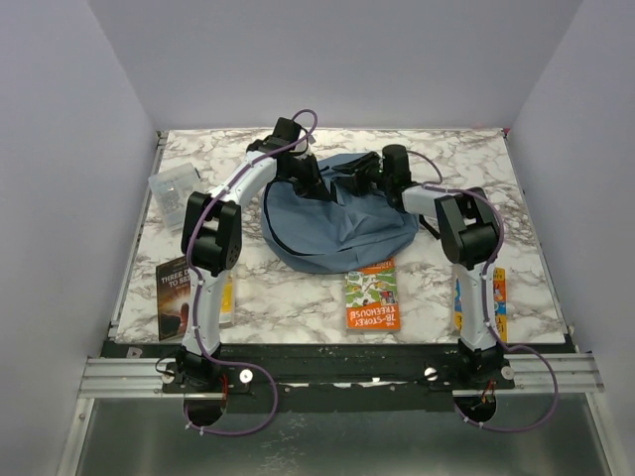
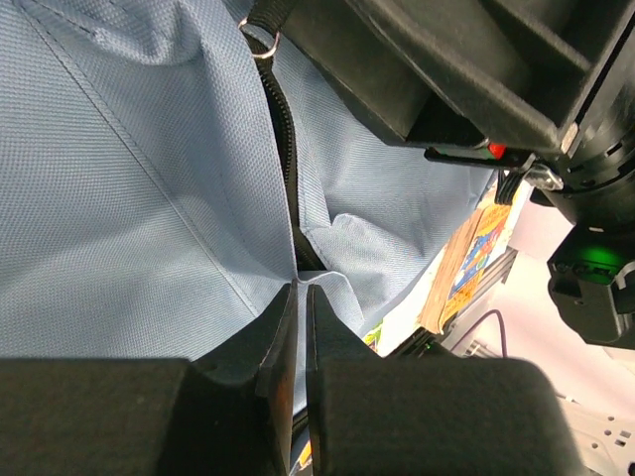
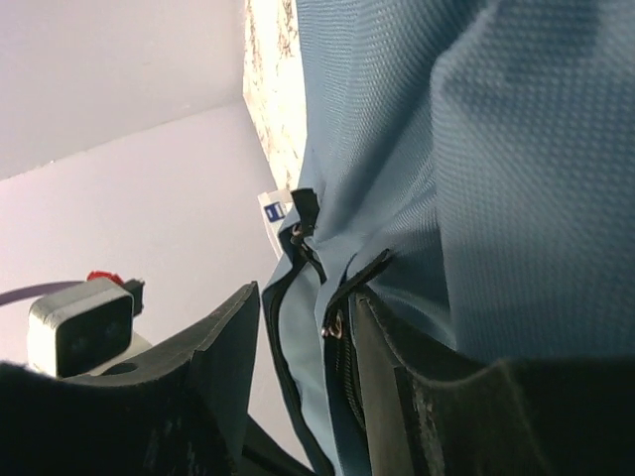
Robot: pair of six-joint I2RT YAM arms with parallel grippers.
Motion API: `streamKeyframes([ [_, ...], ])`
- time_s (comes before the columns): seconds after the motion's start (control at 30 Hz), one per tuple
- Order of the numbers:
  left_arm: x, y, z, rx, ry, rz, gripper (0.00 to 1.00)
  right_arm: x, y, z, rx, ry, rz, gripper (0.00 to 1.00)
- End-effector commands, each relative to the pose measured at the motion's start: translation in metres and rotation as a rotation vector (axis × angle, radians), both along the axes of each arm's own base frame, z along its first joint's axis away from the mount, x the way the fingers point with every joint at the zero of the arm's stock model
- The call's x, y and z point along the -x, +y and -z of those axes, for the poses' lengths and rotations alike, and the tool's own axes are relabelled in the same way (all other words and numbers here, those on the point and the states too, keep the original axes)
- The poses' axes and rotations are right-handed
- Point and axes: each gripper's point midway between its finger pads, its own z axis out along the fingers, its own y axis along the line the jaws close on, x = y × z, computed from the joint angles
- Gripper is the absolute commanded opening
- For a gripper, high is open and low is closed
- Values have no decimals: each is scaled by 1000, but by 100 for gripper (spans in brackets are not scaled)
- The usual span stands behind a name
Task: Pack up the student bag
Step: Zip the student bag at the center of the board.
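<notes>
student bag (image 1: pixel 337 223) lay on the marble table (image 1: pixel 298 297) between both arms. left claw (image 2: pixel 301 327) was pinched nearly shut on its blue fabric beside the zipper (image 2: pixel 288 149). right claw (image 3: pixel 306 302) stood half open astride the zipper edge, grip unclear. gentle opposite pulls looked wisest, widening the mouth.

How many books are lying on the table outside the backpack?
3: a dark one front left, the Treehouse book front centre, a colourful one front right, partly behind the right arm. Another may be hidden behind the left arm.
</notes>
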Motion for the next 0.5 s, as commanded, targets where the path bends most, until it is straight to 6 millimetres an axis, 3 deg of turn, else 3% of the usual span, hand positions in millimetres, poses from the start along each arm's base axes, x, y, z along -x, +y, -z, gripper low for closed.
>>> streamKeyframes([
  [0.0, 2, -9, -4, 24, -3, 23, 9, 3, 1, 41, 92, 160, 26, 47],
  [0.3, 5, -12, -5, 24, -5, 30, 9, 2, -2, 63, 188, 174, 54, 40],
  [0.4, 4, -11, -8, 27, -15, 32, 9, 2, 1, 61, 175, 135, 34, 23],
  [0.47, 4, -10, -12, 26, -27, 33, 14, 3, 5, 48, 136, 63, 19, 9],
])
